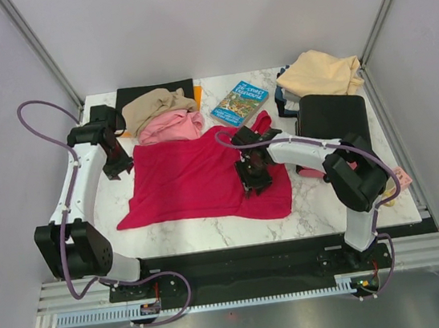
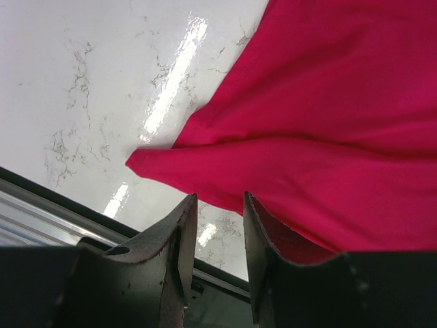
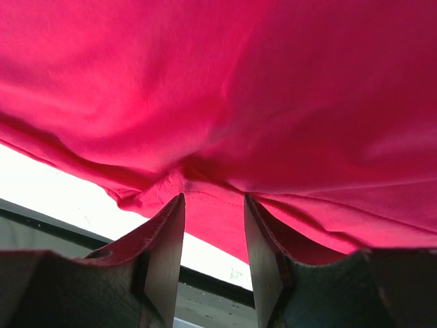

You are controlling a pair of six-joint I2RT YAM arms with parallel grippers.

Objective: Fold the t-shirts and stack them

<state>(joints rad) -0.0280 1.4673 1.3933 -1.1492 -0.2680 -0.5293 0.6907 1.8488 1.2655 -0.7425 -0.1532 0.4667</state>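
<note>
Blocking part of crimson t-shirt (image 1: 189, 180), right claw (image 3: 214, 198) parted, cloth puckered at tips; left claw (image 2: 220, 197) parted, empty.

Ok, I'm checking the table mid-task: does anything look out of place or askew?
The blue book lies at the back among the shirts, though it is no laundry. The crimson t-shirt lies spread but skewed, its far right corner bunched. The pink t-shirt and tan t-shirt sit crumpled together.

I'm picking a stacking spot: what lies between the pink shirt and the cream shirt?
The blue book lies flat between the pink shirt and the cream shirt; the top view shows it.
</note>
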